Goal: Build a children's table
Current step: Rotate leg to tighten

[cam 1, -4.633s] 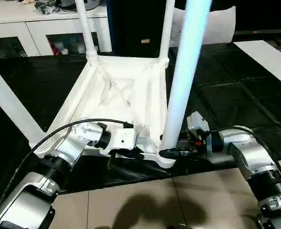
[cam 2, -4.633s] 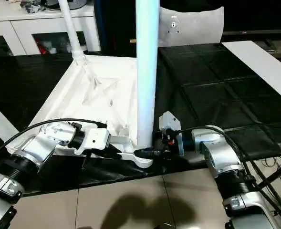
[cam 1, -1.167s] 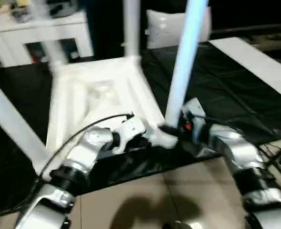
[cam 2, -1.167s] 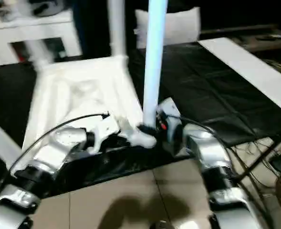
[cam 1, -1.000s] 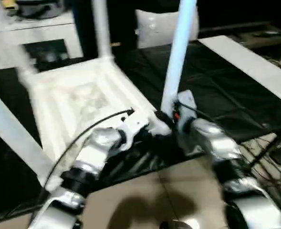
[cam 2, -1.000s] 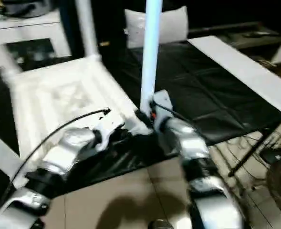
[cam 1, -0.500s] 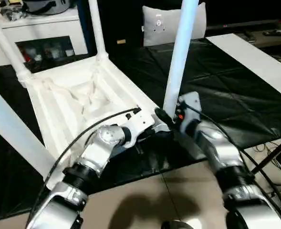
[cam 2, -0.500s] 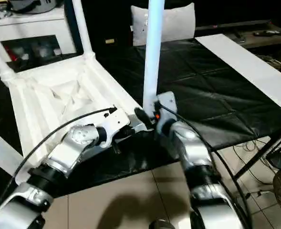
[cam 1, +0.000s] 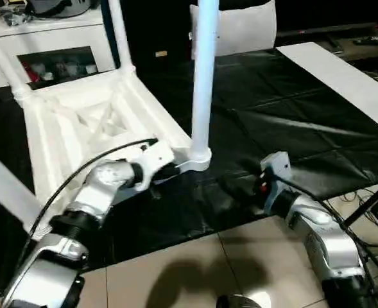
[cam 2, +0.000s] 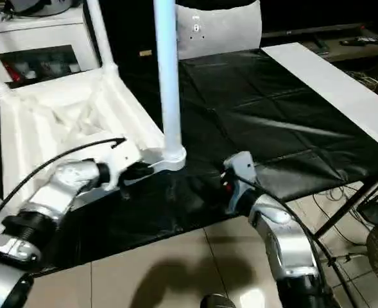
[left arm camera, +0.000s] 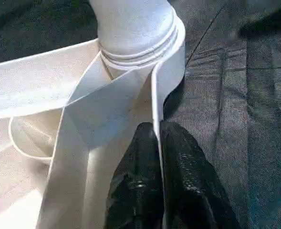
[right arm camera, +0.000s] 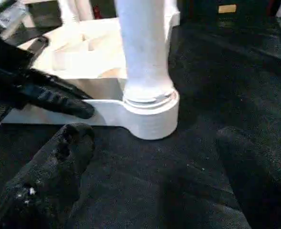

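Note:
The white children's table (cam 1: 79,122) lies upside down on the black mat, its ribbed underside facing up and its legs standing upward. The near leg (cam 1: 203,77) sits in the rounded corner socket (cam 1: 198,157). My left gripper (left arm camera: 155,126) is shut on the table's thin rim just beside that socket, one finger on each side of the wall. My right gripper (right arm camera: 152,136) is open, its fingers (right arm camera: 49,176) spread wide. It is a short way to the right of the socket and touches nothing. From the head, the right gripper (cam 1: 235,188) hovers low over the mat.
A white cabinet with glass doors (cam 1: 54,45) stands at the back left, a white cushion (cam 1: 246,29) behind the table. A white board (cam 1: 343,77) lies at the right on the black mat (cam 1: 285,122). Tiled floor (cam 1: 176,276) is nearest me, with cables at the right edge.
My right gripper has let go of the near leg's base, drawn back from the socket and now stands open. The left gripper keeps its hold, and the table's near corner has shifted left.

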You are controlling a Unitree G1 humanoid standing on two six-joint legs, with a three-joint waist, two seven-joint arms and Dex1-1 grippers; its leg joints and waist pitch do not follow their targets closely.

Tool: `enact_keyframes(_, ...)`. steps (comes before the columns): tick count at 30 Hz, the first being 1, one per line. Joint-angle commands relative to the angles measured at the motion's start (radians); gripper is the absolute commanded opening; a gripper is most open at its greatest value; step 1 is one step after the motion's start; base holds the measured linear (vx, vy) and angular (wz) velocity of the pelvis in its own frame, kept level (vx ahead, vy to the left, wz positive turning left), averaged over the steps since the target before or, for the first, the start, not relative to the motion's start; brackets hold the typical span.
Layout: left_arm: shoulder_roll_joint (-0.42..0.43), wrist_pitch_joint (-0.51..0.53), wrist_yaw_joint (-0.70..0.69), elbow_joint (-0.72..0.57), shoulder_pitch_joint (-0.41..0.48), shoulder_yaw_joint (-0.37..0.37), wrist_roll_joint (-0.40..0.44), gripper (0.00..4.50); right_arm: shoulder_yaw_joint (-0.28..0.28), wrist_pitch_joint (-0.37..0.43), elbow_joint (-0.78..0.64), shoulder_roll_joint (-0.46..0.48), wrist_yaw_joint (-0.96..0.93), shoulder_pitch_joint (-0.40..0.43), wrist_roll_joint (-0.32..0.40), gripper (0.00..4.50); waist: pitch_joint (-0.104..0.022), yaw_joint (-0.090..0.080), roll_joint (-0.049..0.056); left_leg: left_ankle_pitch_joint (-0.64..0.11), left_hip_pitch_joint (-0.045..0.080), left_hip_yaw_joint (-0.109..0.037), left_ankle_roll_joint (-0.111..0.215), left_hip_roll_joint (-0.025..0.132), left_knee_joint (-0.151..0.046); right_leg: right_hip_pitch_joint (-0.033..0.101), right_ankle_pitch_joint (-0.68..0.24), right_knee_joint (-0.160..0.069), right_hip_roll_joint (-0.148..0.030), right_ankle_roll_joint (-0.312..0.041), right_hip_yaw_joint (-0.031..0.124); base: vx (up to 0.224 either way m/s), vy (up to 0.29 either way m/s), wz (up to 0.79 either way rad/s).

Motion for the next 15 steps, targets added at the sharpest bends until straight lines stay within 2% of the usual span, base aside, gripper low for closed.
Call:
enact_keyframes(1, 0.003, 0.011, -0.004, -0.077, 0.025, 0.054, -0.057, 0.59, 0.006, 0.026, -0.046, 0.008, -0.029, 0.018, -0.007, 4.5, -0.073, 0.007, -0.007, -0.085, -0.028, 0.027, 0.096, -0.026, -0.067, 0.091, -0.211, -0.05, -0.017, -0.197, 0.044, 0.0, 0.0, 0.0)
enact_keyframes(2, -0.007, 0.014, 0.007, -0.114, 0.049, 0.076, -0.086, 0.79, 0.01, 0.03, -0.061, 0.014, -0.053, 0.03, -0.015, 4.5, -0.072, 0.009, -0.016, -0.075, -0.031, 0.028, 0.103, -0.027, -0.066, 0.094, -0.203, -0.048, -0.019, -0.202, 0.044, 0.0, 0.0, 0.0)
enact_keyframes(3, -0.018, 0.018, 0.031, -0.145, 0.069, 0.098, -0.107, 0.79, 0.01, 0.032, -0.069, 0.021, -0.077, 0.037, -0.024, 4.5, -0.072, 0.014, -0.005, -0.058, -0.028, 0.029, 0.107, -0.026, -0.067, 0.091, -0.192, -0.046, -0.021, -0.212, 0.046, 0.0, 0.0, 0.0)
enact_keyframes(5, -0.035, 0.037, 0.067, -0.205, 0.103, 0.138, -0.145, 0.92, 0.008, 0.051, -0.088, 0.033, -0.126, 0.046, -0.038, 4.5, -0.07, 0.016, -0.006, -0.053, -0.026, 0.031, 0.107, -0.023, -0.066, 0.089, -0.192, -0.045, -0.019, -0.213, 0.047, 0.0, 0.0, 0.0)
enact_keyframes(6, -0.045, 0.043, 0.103, -0.234, 0.12, 0.157, -0.149, 1.01, 0.007, 0.059, -0.098, 0.036, -0.142, 0.05, -0.046, 4.5, -0.068, 0.021, -0.005, -0.062, -0.024, 0.032, 0.103, -0.025, -0.067, 0.089, -0.213, -0.047, -0.02, -0.206, 0.047, 0.0, 0.0, 0.0)
enact_keyframes(7, -0.061, 0.088, 0.164, -0.292, 0.151, 0.184, -0.149, 1.11, 0.007, 0.074, -0.116, 0.041, -0.17, 0.058, -0.06, 4.5, -0.066, 0.021, -0.017, -0.082, -0.025, 0.035, 0.099, -0.024, -0.068, 0.088, -0.248, -0.051, -0.019, -0.189, 0.048, 0.0, 0.0, 0.0)
enact_keyframes(8, -0.075, 0.117, 0.213, -0.342, 0.181, 0.203, -0.146, 1.11, 0.007, 0.074, -0.127, 0.043, -0.185, 0.065, -0.069, 4.5, -0.065, 0.024, -0.013, -0.082, -0.024, 0.034, 0.09, -0.021, -0.069, 0.09, -0.255, -0.046, -0.02, -0.185, 0.049, 0.0, 0.0, 0.0)
enact_keyframes(9, -0.084, 0.135, 0.243, -0.373, 0.2, 0.214, -0.144, 1.11, 0.008, 0.073, -0.134, 0.045, -0.195, 0.069, -0.075, 4.5, -0.062, 0.028, -0.021, -0.083, -0.025, 0.036, 0.09, -0.022, -0.069, 0.088, -0.284, -0.051, -0.021, -0.167, 0.05, 0.0, 0.0, 0.0)
enact_keyframes(10, -0.093, 0.147, 0.261, -0.413, 0.227, 0.228, -0.153, 1.11, 0.006, 0.058, -0.132, 0.051, -0.204, 0.071, -0.077, 4.5, -0.06, 0.029, -0.018, -0.093, -0.023, 0.038, 0.089, -0.025, -0.07, 0.083, -0.326, -0.059, -0.018, -0.147, 0.049, 0.0, 0.0, 0.0)
enact_keyframes(11, -0.093, 0.147, 0.261, -0.413, 0.227, 0.228, -0.153, 1.11, 0.006, 0.058, -0.132, 0.051, -0.204, 0.071, -0.077, 4.5, -0.061, 0.028, -0.017, -0.097, -0.024, 0.038, 0.084, -0.024, -0.07, 0.083, -0.33, -0.057, -0.018, -0.141, 0.049, 0.0, 0.0, 0.0)
enact_keyframes(12, -0.099, 0.153, 0.286, -0.465, 0.267, 0.236, -0.152, 1.11, 0.011, 0.047, -0.128, 0.051, -0.212, 0.071, -0.082, 4.5, -0.058, 0.028, -0.009, -0.114, -0.021, 0.037, 0.081, -0.025, -0.072, 0.079, -0.351, -0.062, -0.016, -0.128, 0.048, 0.0, 0.0, 0.0)
enact_keyframes(13, -0.1, 0.158, 0.302, -0.488, 0.286, 0.235, -0.138, 1.11, 0.016, 0.049, -0.128, 0.051, -0.217, 0.07, -0.086, 4.5, -0.056, 0.025, -0.016, -0.137, -0.021, 0.039, 0.08, -0.027, -0.072, 0.077, -0.38, -0.07, -0.013, -0.111, 0.047, 0.0, 0.0, 0.0)
enact_keyframes(14, -0.102, 0.159, 0.31, -0.501, 0.295, 0.232, -0.13, 1.11, 0.021, 0.048, -0.13, 0.049, -0.217, 0.069, -0.091, 4.5, -0.058, 0.026, -0.015, -0.139, -0.021, 0.037, 0.078, -0.028, -0.072, 0.077, -0.387, -0.069, -0.014, -0.106, 0.048, 0.0, 0.0, 0.0)
enact_keyframes(15, -0.122, 0.173, 0.349, -0.55, 0.329, 0.224, -0.111, 1.11, 0.042, 0.036, -0.138, 0.037, -0.217, 0.065, -0.117, 4.5, -0.058, 0.024, -0.023, -0.136, -0.024, 0.036, 0.075, -0.025, -0.073, 0.078, -0.386, -0.067, -0.013, -0.1, 0.051, 0.0, 0.0, 0.0)
